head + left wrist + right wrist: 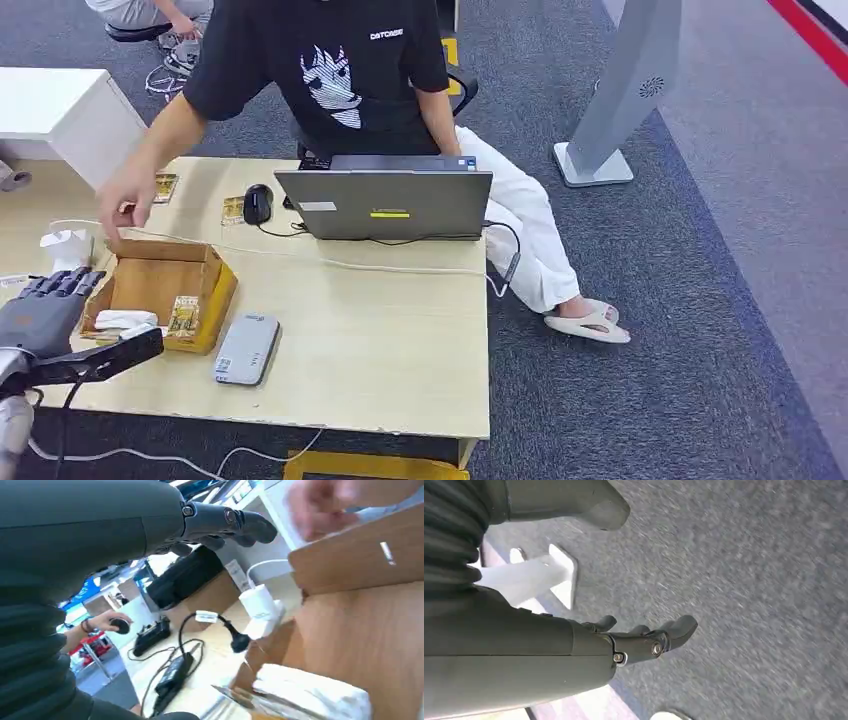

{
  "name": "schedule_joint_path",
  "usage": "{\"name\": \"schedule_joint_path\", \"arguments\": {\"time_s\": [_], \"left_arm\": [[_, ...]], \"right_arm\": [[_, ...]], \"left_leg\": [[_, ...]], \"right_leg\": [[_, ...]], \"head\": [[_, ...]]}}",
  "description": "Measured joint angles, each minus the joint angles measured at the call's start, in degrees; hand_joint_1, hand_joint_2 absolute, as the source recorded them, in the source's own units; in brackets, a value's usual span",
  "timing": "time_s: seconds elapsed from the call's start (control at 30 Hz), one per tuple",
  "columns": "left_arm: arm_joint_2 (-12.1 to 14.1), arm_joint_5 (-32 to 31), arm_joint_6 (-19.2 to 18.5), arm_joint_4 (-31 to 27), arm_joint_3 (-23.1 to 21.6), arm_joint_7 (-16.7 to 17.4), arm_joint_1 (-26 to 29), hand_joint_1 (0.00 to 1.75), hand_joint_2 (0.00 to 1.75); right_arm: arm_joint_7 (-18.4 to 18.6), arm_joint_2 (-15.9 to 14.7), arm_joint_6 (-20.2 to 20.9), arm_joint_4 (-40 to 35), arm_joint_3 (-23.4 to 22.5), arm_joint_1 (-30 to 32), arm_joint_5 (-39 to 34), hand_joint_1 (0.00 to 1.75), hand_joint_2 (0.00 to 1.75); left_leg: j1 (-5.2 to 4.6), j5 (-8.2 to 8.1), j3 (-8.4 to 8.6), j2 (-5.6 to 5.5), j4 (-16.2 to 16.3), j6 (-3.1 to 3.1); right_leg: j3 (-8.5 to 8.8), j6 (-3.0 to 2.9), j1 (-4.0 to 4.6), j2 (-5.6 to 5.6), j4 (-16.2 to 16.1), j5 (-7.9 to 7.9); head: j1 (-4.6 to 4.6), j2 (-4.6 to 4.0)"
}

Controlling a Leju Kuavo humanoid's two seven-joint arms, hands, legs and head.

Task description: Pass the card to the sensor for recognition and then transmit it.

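Table [380,340]: pale wood-grain laminate, smooth, matt. Box [215,275]: brown corrugated cardboard, matt. Sensor [247,348]: grey-white plastic, smooth. Laptop [385,205]: grey metal-look lid, satin. Floor [700,300]: dark grey carpet, rough. Left hand [45,305]: dark matt plastic.

Office or lab-type workspace. Grey carpet floor [700,250] throughout, light wooden counter [380,340] with a person seated behind an open laptop [385,203], mouse [258,203] beside it, cables trailing across the top and off the edge. Small grey reader device [247,348] lies next to an open cardboard box [160,285] on the counter. White cabinet [60,110] stands at the far left, a grey freestanding kiosk pillar [625,90] on its base across the carpet. Left wrist view shows a power adapter [172,675] and more cabling on the same counter.
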Motion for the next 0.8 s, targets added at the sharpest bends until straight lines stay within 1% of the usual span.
{"name": "schedule_joint_path", "arguments": {"time_s": [0.03,0.07,0.2,0.33,0.53,0.8], "left_arm": [[-2.05,-1.89,0.59,0.11,-0.5,-0.74,0.33,0.0,1.75],[-3.69,-2.91,0.77,0.28,-0.57,-1.7,0.9,0.0,1.75],[-5.09,-3.46,0.64,0.28,-0.55,-2.64,1.41,0.0,1.75],[-5.77,-5.12,0.9,0.39,-0.59,-2.86,1.45,0.0,1.75],[-6.77,-6.46,1.38,1.16,-0.59,-2.73,1.72,0.0,1.75],[-6.64,-13.01,2.36,1.73,-0.33,-2.45,2.76,0.0,1.75]], "right_arm": [[-1.38,0.2,-0.39,-1.36,-0.05,0.63,-0.02,0.0,1.75],[-2.92,0.22,-2.14,-1.62,0.04,0.68,-0.02,0.0,1.75],[-3.15,0.22,-3.23,-1.89,0.09,0.76,-0.02,0.0,1.75],[-2.27,0.05,-4.46,-1.43,0.09,0.74,-0.02,0.0,1.75],[-1.14,0.05,-3.49,-1.27,0.09,0.76,-0.02,0.0,1.75],[-1.14,0.05,-3.3,-1.58,0.96,1.43,-0.02,0.0,1.75]], "left_leg": [[0.0,0.0,-0.03,0.04,0.0,0.0],[0.0,0.0,-0.02,0.03,0.0,0.0],[0.02,0.0,-0.03,0.03,0.0,0.0],[0.03,0.0,-0.02,0.03,0.0,0.0],[0.04,0.0,-0.03,0.03,0.0,0.0],[0.03,0.0,-0.04,0.05,0.0,0.0]], "right_leg": [[-0.05,0.0,0.0,0.03,-0.01,0.0],[-0.06,0.0,0.0,0.03,-0.02,0.0],[-0.06,0.0,0.0,0.02,-0.01,0.0],[-0.06,0.0,0.0,0.02,0.0,0.0],[-0.06,0.0,0.01,0.02,0.0,0.0],[-0.06,0.0,0.0,0.03,0.0,0.0]], "head": [[0.0,0.0],[0.0,0.0],[0.02,0.0],[0.0,0.0],[0.02,0.0],[-0.02,0.0]]}}
